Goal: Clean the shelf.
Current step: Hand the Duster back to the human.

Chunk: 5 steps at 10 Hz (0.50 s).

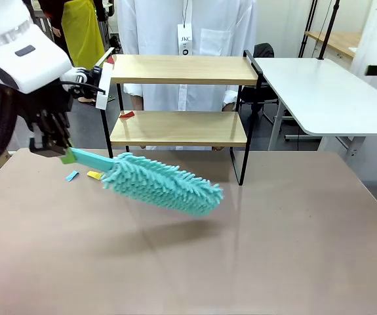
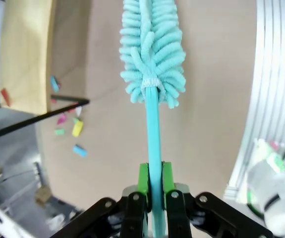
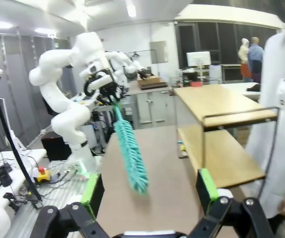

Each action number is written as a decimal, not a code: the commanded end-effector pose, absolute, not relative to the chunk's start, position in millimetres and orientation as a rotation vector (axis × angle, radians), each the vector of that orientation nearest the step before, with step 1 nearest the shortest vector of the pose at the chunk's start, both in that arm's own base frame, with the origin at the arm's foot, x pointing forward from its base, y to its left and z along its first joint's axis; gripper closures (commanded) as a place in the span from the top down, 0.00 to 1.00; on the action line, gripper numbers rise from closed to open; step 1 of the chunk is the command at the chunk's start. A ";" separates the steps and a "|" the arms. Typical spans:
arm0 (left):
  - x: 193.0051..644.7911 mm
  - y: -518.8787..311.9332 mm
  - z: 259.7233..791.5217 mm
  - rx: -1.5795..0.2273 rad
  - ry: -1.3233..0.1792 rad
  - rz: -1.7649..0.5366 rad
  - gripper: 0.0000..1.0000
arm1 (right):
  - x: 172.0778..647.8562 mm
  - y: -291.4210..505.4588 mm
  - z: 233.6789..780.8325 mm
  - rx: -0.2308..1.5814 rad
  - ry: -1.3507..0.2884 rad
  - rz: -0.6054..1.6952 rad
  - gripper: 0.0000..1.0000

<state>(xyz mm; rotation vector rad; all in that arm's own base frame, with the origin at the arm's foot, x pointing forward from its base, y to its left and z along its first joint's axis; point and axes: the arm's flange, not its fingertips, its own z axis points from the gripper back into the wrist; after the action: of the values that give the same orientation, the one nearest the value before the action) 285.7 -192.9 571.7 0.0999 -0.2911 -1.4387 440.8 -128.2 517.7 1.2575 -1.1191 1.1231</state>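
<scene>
Two light wooden boards in a thin black frame make up the shelf (image 1: 181,98), which you see standing at the far edge of the beige tabletop (image 1: 240,262), directly in front of a person in a white coat (image 1: 195,26). Your left end effector (image 1: 62,154) is at the left side, in front of the shelf's left end, with its green pads (image 2: 143,179) clamped on the flat handle of a turquoise microfiber duster (image 1: 158,184). The duster's fluffy head slants down to the right, held over the tabletop in front of the lower board; you cannot tell whether it touches the surface. Small coloured scraps (image 1: 83,175) lie on the tabletop just beside the handle, and a red scrap (image 1: 127,114) sits at the left end of the lower board. Your right end effector (image 3: 151,191) has its fingers well apart with nothing between them, looking along the tabletop toward the duster and the shelf. A white table (image 1: 332,92) stands to the right of the shelf.
</scene>
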 end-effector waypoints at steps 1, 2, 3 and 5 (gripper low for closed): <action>279.6 -187.6 549.0 0.006 -0.448 -1.391 0.13 | 414.1 -83.4 507.5 1.261 -1.096 1.108 1.00; 278.2 -184.6 536.0 -0.025 -0.532 -1.373 0.13 | 404.4 -54.1 499.7 1.236 -1.094 1.112 1.00; 279.2 -180.0 523.2 -0.050 -0.586 -1.369 0.13 | 400.8 -29.6 491.3 1.246 -1.077 1.120 1.00; 290.3 -167.4 491.9 -0.150 -0.655 -1.411 0.13 | 400.1 11.2 476.2 1.199 -1.089 1.120 1.00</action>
<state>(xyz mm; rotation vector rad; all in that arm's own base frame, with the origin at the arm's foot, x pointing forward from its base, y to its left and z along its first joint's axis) 298.5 -182.7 533.6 -0.0624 -0.6089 -1.3624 399.8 -4.9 474.8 1.2407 -1.0310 1.1264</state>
